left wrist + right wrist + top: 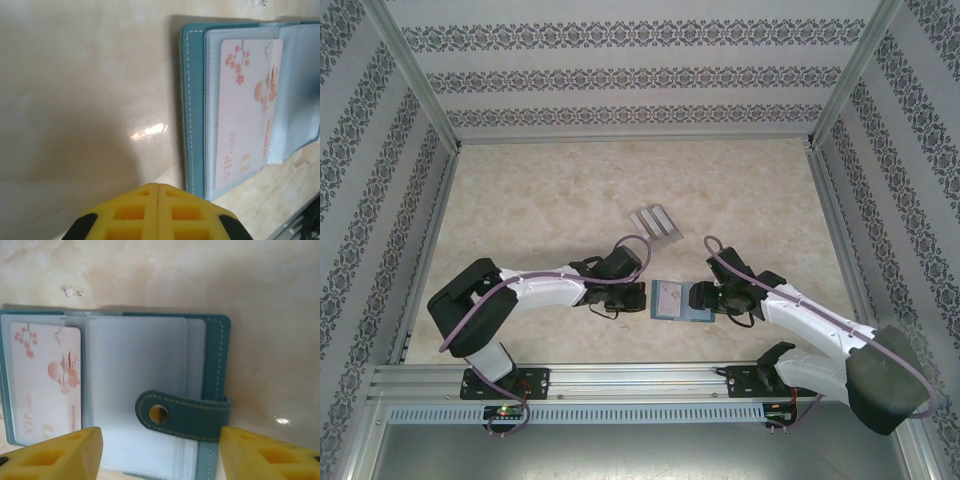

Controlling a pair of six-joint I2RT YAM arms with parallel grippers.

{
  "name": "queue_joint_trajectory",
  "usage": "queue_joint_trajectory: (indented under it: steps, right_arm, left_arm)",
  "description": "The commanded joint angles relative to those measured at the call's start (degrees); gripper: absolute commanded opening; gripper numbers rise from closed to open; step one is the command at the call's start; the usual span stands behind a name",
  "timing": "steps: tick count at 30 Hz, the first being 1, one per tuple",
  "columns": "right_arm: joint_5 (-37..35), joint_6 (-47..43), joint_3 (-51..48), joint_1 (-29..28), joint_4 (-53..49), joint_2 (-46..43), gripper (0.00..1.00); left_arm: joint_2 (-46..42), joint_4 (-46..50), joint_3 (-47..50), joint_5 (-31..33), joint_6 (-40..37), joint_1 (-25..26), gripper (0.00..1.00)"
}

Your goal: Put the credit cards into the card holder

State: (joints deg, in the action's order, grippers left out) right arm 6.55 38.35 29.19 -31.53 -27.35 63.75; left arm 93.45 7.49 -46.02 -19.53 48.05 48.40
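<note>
Partly open, my right gripper (160, 455) hangs over one edge of the card holder (216, 365), its yellow fingers apart with nothing between them. That holder lies unfolded and flat on the table, teal cover down and clear sleeves up. Its snap tab (185, 415) is folded across the right-hand sleeve. One pink-and-white card (45, 380), printed with blossoms and "VIP", sits tucked in the left-hand sleeve.

Over to my left gripper (158, 210): its fingers are pressed together and hold nothing. It points at bare table just beside the holder's stitched edge.

From above, the holder sits between my two grippers, near the front of the table. Whether either fingertip touches it, I can't quite tell from up there.

Farther back, a fanned bunch of grey cards (653, 222) lies on the marbled tabletop (540, 200), well apart from the holder. Patterned walls (620, 80) close in the table on three sides.
</note>
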Motion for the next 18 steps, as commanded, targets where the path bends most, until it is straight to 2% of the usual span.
queue_joint_trajectory:
  steps: [1,4,5,7,10,13,16,18]
  right_arm:
    - [6.4,-1.7,-0.4,-0.2,5.8,2.9,0.59]
    - [8.8,-1.6,-0.3,-1.2,9.0,5.0,0.53]
    - [8.7,-1.6,0.0,-1.3,9.1,5.5,0.52]
    - [8.1,-1.5,0.3,-1.9,9.5,6.5,0.5]
    - [11.1,-1.6,0.3,-2.7,13.6,7.7,0.47]
    - [14.2,-1.4,1.2,-3.7,16.4,8.9,0.47]
    - [11.9,-1.1,1.9,-2.6,14.0,6.9,0.57]
    - [10.9,-1.8,1.4,-0.2,11.7,4.5,0.59]
  left_arm:
    - [-2.7,2.0,1.9,0.3,0.3,-1.3,0.0]
    - [-4.8,1.4,3.5,-0.2,0.4,-1.8,0.0]
    - [-5.7,1.6,4.0,0.2,0.6,-2.0,0.05]
    - [-8.1,1.5,6.1,0.7,1.5,-3.3,0.21]
    - [-11.8,0.1,9.6,0.2,2.5,-5.6,0.43]
    - [-14.8,1.1,11.0,0.0,2.1,-7.5,0.49]
    - [-16.1,2.5,10.9,-0.4,0.8,-8.4,0.5]
    - [-15.2,2.4,10.2,-2.1,-0.7,-8.4,0.5]
